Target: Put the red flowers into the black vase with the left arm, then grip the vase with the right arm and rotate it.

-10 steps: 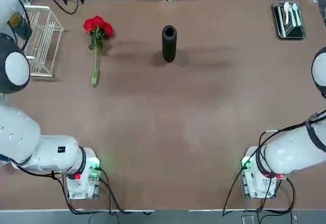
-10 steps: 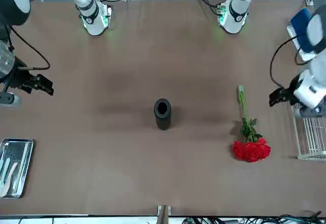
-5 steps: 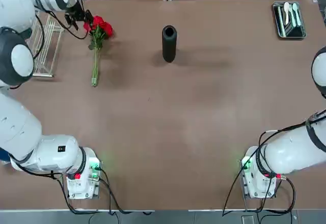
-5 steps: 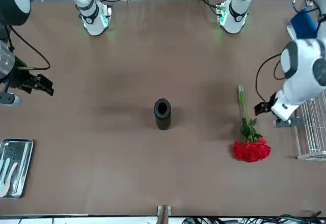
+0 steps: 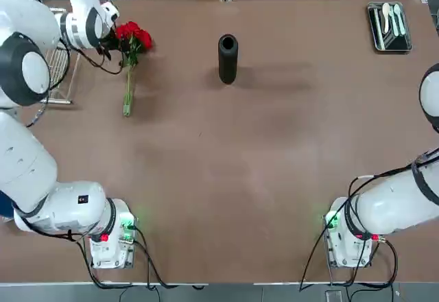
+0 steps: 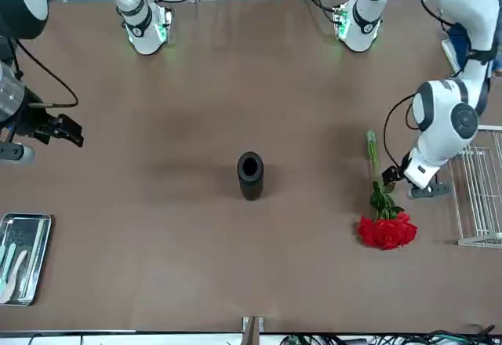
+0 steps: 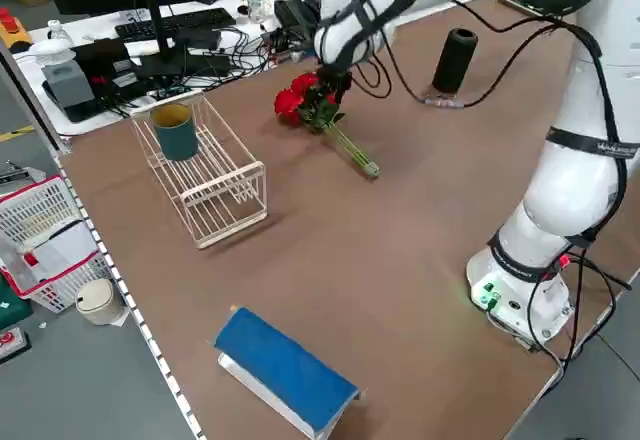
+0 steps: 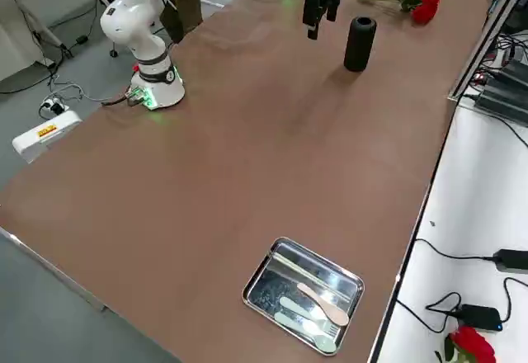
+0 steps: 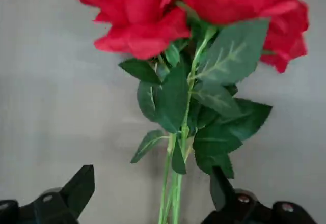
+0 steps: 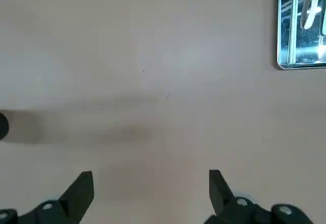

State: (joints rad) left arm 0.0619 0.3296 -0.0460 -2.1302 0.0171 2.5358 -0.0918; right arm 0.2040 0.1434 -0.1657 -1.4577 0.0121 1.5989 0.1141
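Jaws wide, the left gripper (image 9: 153,191) hovers over the red flowers (image 9: 188,10), lying at ten o'clock on the bench (image 5: 240,178); the light, bendy stems, likely slippery, are best pinched below the leaves, sparing the blooms. The upright black vase (image 5: 228,59), at twelve, looks smooth and stiff, suiting a mid-body grip. The right gripper (image 10: 152,196) waits wide toward three o'clock; the left wrist view cuts off blooms and stem ends.

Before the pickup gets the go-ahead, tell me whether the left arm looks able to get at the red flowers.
Probably yes: the left gripper hovers over the red flowers with its jaws open on either side of the stems, and nothing shows between them and the bunch.
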